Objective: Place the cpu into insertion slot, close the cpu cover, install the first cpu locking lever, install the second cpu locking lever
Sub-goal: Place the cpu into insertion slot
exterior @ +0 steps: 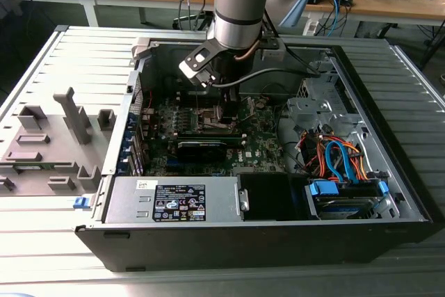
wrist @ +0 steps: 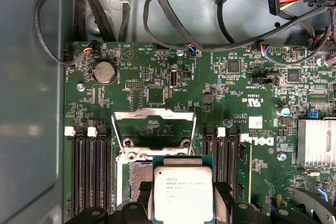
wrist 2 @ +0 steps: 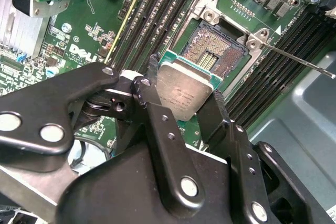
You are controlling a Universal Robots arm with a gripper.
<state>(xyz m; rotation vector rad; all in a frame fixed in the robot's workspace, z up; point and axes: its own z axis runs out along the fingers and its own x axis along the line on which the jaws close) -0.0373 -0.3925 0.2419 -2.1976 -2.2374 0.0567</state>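
Two fingers (wrist 2: 157,124) of the hand (wrist 2: 182,92) pinch the cpu (wrist 2: 186,98) by its edges above the open insertion slot (wrist 2: 216,51).

A grey ribbed table (exterior: 410,88) carries an open black computer case (exterior: 278,241). Toward the exterior view's left, grey holders (exterior: 52,145) stand on it, with a small blue piece (exterior: 81,202) just beside the case.

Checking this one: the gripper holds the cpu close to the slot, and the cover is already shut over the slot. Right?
Not quite. The cover is open: in the first wrist view it is swung back off the slot, and the second wrist view shows the slot's contacts bare. The gripper does hold the cpu close to the slot.
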